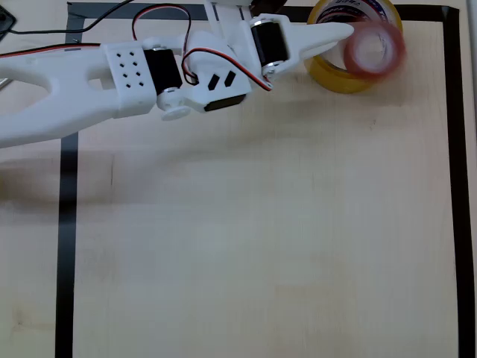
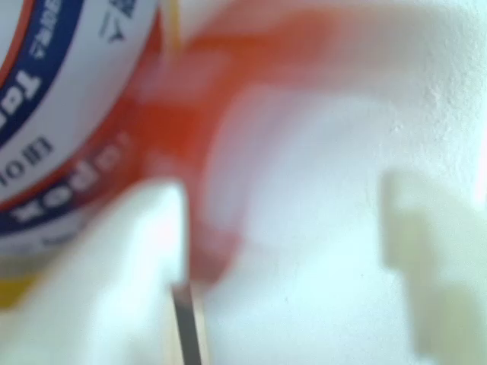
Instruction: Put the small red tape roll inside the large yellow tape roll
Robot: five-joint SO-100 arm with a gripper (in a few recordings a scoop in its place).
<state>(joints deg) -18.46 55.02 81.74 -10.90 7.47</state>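
My white two-finger tool [image 1: 350,33] reaches in from the left of the overhead view to the desk's top right corner, where the large yellow ring of translucent packing tape [image 1: 335,71] lies flat on the pale wooden desk [image 1: 261,224], its opening facing up. The small glossy red tape ring with a white core [image 1: 375,49] sits at the tool tip, motion-blurred, overlapping the yellow roll's right rim, apparently above it rather than down in the core. Tool state: judged pinching the red ring, since in the wrist view the red band [image 2: 228,152] runs between the two white fingers [image 2: 137,251]; blur keeps me from confirming contact. The yellow roll's printed white core [image 2: 53,114] shows upper left in that view, so the opening lies left of the red ring in the overhead view, back toward my arm. Red ring's axis: appears near vertical, roughly parallel to the yellow roll's; exact tilt unreadable. Judgement: next, a short shift leftward to centre it, then lower.
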